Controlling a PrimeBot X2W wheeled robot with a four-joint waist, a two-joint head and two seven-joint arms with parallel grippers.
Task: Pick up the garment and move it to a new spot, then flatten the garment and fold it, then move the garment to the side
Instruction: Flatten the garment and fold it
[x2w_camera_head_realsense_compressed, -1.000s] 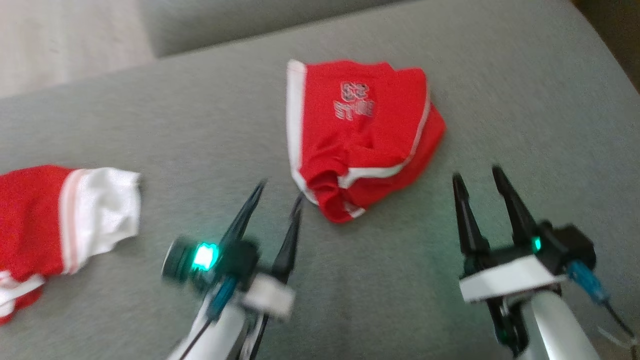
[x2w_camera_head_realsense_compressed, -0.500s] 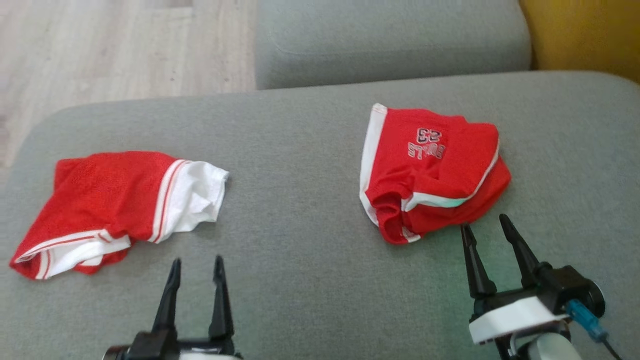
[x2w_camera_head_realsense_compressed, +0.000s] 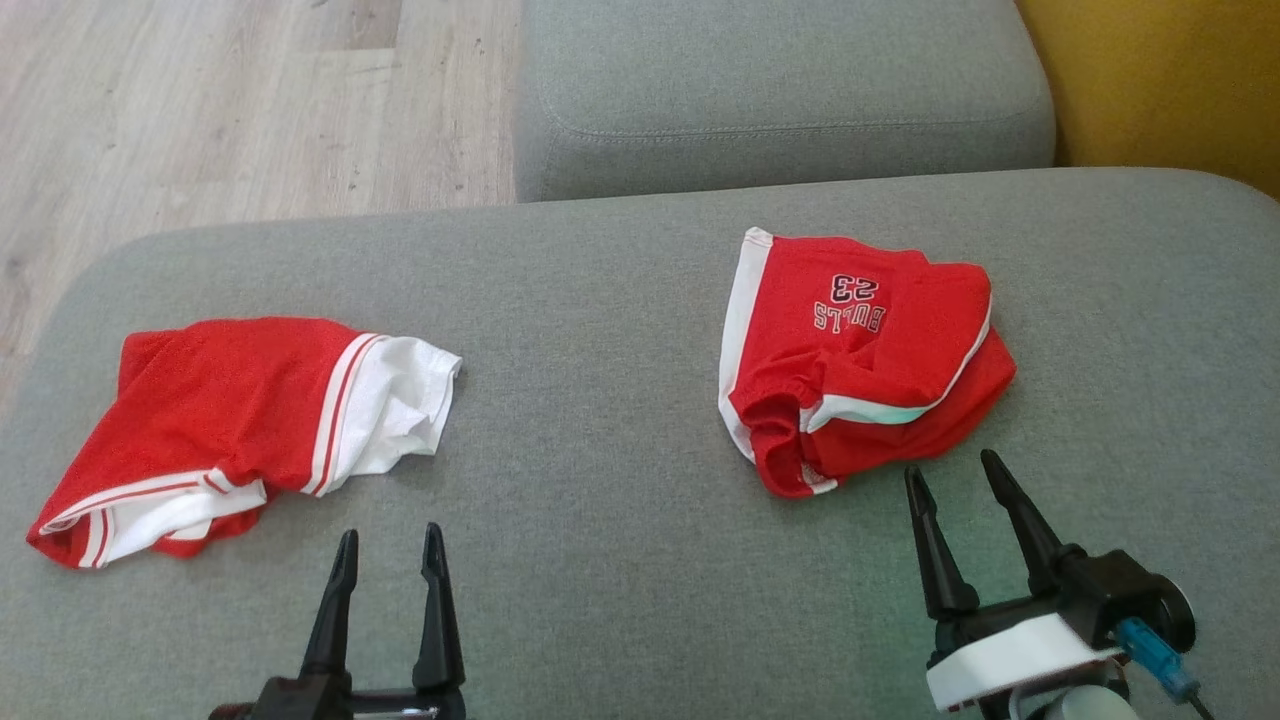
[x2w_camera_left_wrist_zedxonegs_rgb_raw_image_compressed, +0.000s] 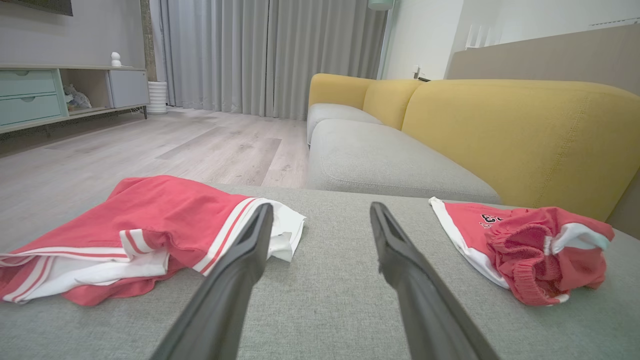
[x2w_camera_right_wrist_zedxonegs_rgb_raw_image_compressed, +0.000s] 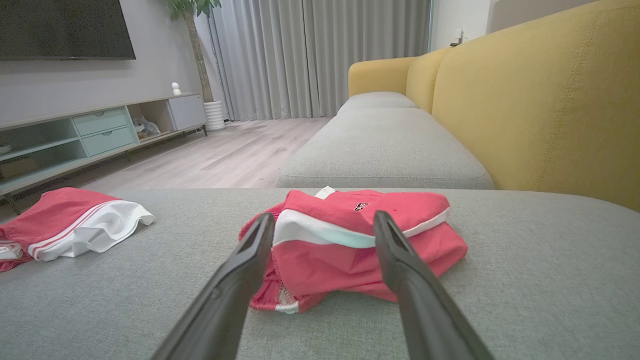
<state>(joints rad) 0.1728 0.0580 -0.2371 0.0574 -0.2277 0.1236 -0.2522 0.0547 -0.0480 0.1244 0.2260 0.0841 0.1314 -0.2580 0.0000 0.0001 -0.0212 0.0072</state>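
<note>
Two red garments lie on the grey sofa seat. A bunched red garment with white trim and "BULLS 23" print lies at the right. My right gripper stands open just short of its near edge, touching nothing. In the right wrist view its fingers frame that garment. A red and white garment lies at the left, loosely folded. My left gripper is open and empty, near the front edge, right of it. The left wrist view shows the left gripper between the striped garment and the printed garment.
A second grey seat cushion lies beyond this one. The yellow backrest rises at the right. Wooden floor drops away past the seat's far left edge. A low cabinet and curtains stand across the room.
The head camera has swung, bringing the left garment fully into view. My left gripper has drawn back from the printed garment's near corner to the lower left. Both garments lie as before.
</note>
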